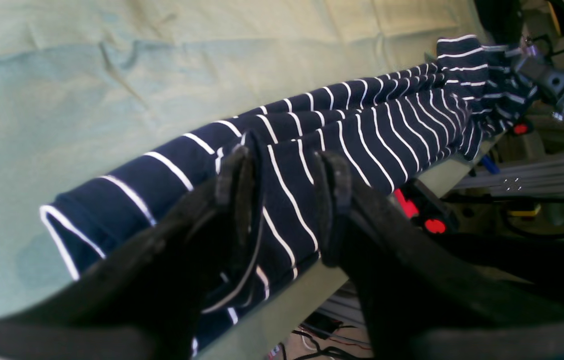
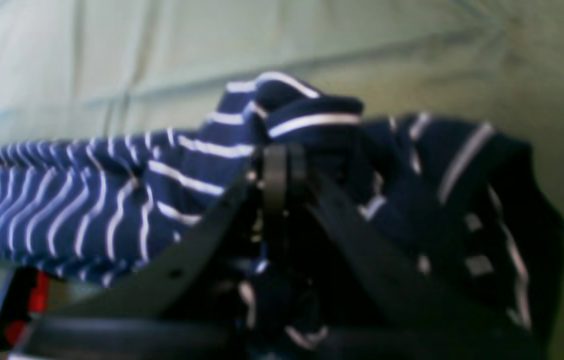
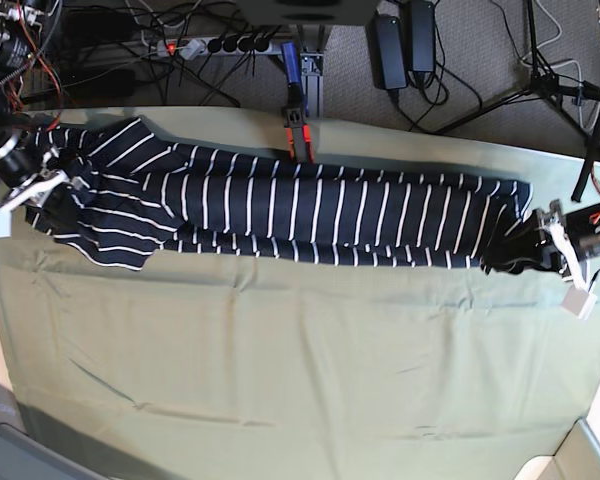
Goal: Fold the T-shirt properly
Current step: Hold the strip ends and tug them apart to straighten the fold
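Shirt position first: the T-shirt (image 3: 280, 205) lies stretched in a long narrow band along the far edge of my desk (image 3: 300, 370), which is covered in an olive-green cloth (image 1: 112, 65). The band runs nearly the whole width of the desk, with all of the fabric on the desk top. In the base view the bunched, wider end sits at that view's left and the narrow end at its right.

My left tool (image 1: 284, 200) is at the narrow end. Its two dark fingers (image 1: 234, 180) stand apart with a fold of striped fabric between them, and neither pad presses on that fold, so I record it as not gripping the T-shirt. A white-edged hem shows just beside the fingers.

My right tool (image 2: 277, 170) is at the bunched end. The wrist view is blurred, but the jaws stand drawn together with striped cloth gathered around and above them; it looks to be pinching the T-shirt there, though the contact point itself I cannot make out clearly.

A red and black clamp (image 3: 298, 135) sits at the far desk edge, touching the shirt near its middle. Cables and a power strip (image 3: 205, 45) lie on the floor beyond.
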Motion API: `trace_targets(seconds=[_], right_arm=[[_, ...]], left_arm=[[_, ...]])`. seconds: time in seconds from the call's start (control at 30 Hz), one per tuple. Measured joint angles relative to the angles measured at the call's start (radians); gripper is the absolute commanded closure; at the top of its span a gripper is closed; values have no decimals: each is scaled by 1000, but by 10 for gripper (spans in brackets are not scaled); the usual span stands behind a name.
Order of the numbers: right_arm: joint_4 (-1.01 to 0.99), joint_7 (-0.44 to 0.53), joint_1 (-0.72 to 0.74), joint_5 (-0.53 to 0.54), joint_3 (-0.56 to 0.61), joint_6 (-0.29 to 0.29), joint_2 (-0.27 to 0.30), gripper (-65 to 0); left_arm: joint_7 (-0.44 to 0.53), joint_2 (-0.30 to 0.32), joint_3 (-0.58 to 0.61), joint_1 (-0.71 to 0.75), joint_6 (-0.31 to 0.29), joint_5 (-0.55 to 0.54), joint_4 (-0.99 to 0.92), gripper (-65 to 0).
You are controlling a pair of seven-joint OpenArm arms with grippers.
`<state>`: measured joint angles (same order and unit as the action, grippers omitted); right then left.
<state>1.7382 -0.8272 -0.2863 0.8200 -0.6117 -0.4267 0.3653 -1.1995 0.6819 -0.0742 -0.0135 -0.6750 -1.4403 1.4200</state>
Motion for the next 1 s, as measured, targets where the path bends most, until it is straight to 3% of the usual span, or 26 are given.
trace_targets(seconds=[0.33,0.6,0.7,0.77,0.87,0.93,1.0], right_arm=[[17,3,-127,17,-80,0,0,0],[17,3,-146,18,-87,0,0,0],[17,11,-146,4,-87,0,0,0],[17,31,-146,-25,-87,0,0,-86],[17,48,-146,-36,-87,0,0,-227],[17,48,-138,-36,-88,0,0,-278],[17,48,-124,-39,-94,0,0,-283]], left_arm=[[-1,18,0,0,0,-1,0,-242],[-1,22,0,8,0,-11,0,-242],[-2,22,0,18,0,-12,0,-282],[-1,22,0,19,0,-11,0,-321],[3,22,0,19,0,-11,0,-329],[5,24,0,19,0,-11,0,-329],[39,34,0,18,0,13,0,-329]])
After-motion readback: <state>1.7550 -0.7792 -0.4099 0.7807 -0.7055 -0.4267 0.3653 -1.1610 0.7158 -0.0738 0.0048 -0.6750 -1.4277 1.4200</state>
